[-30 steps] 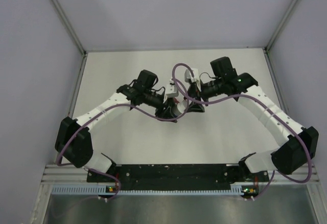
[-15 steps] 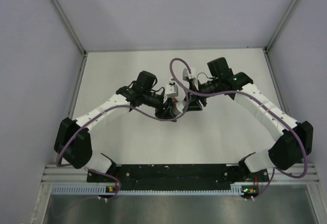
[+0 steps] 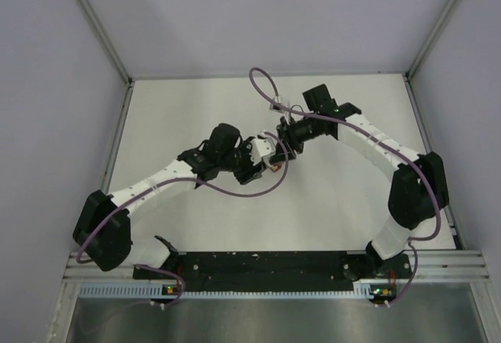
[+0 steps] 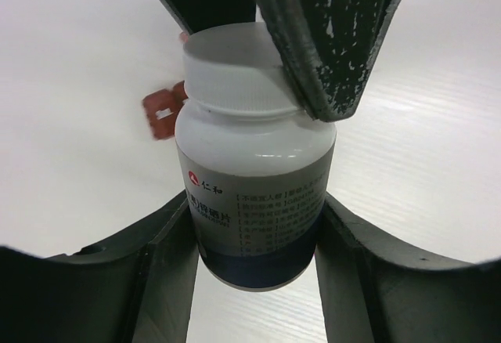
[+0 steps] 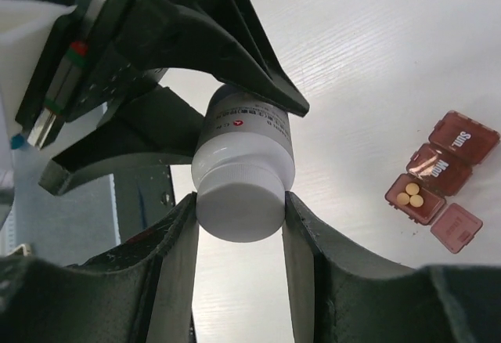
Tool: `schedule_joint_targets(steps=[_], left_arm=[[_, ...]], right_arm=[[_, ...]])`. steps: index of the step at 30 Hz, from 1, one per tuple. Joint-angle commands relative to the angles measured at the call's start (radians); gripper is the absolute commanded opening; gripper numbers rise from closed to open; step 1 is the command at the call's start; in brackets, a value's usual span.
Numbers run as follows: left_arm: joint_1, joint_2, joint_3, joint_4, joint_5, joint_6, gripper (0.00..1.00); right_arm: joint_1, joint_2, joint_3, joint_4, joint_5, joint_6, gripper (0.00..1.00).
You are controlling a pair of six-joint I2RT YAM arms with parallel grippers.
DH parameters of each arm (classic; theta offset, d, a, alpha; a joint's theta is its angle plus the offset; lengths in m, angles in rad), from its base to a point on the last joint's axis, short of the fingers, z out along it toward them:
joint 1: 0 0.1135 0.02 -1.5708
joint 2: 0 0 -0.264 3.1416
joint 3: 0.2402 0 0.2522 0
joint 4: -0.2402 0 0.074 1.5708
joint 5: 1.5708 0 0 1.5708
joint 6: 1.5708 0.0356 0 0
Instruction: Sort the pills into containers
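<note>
A white pill bottle (image 4: pixel 252 171) with a printed label is held off the table between both arms. My left gripper (image 4: pixel 254 222) is shut on the bottle's body. My right gripper (image 5: pixel 239 202) is shut on its white screw cap (image 5: pixel 239 206), fingers pressing both sides. In the top view the two grippers, left (image 3: pixel 262 157) and right (image 3: pixel 283 145), meet nose to nose at mid-table. The containers (image 5: pixel 438 167), a red-brown strip of three, lie on the table to the right. The end compartment has its lid (image 5: pixel 456 227) flipped open and holds three yellow pills (image 5: pixel 409 196). Part of the strip (image 4: pixel 162 113) shows behind the bottle.
The white table (image 3: pixel 344 202) is bounded by grey walls at the left, back and right. A purple cable (image 3: pixel 262 92) loops above the right wrist, and another hangs under the left wrist. The black base rail (image 3: pixel 266 263) runs along the near edge.
The right arm has swung in and leftward, and its gripper has closed onto the bottle's cap. The left arm has moved slightly left with the bottle.
</note>
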Motion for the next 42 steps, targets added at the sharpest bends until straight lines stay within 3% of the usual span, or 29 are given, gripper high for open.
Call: schedule_joint_targets(steps=[1,5,10,12,18,23,28,38,42], left_arm=[[-0.056,-0.033,-0.008,0.275,-0.293,0.036,0.0],[-0.108,-0.022,-0.047,0.379,-0.488,0.085,0.0],[-0.161,-0.004,-0.074,0.45,-0.646,0.154,0.0],[-0.167,0.002,-0.071,0.456,-0.666,0.156,0.0],[-0.167,-0.005,-0.074,0.451,-0.662,0.125,0.0],[-0.164,-0.033,-0.084,0.425,-0.588,0.099,0.0],[-0.135,-0.053,-0.053,0.355,-0.467,0.03,0.0],[0.042,-0.047,0.056,0.16,0.184,-0.137,0.0],[0.06,-0.016,0.1,0.089,0.352,-0.145,0.0]], right_arm=[[-0.015,0.098,0.059,0.072,-0.111,0.204,0.26],[-0.042,0.165,0.074,0.106,-0.185,0.272,0.26],[-0.048,0.195,0.057,0.156,-0.263,0.381,0.33],[-0.051,0.182,0.057,0.16,-0.268,0.387,0.38],[-0.084,0.098,0.042,0.16,-0.26,0.34,0.64],[-0.14,0.006,0.008,0.14,-0.233,0.251,0.72],[-0.152,-0.089,0.005,0.036,-0.17,0.084,0.77],[-0.14,-0.259,0.01,-0.087,-0.065,-0.212,0.8],[-0.103,-0.29,0.01,-0.094,-0.039,-0.271,0.81]])
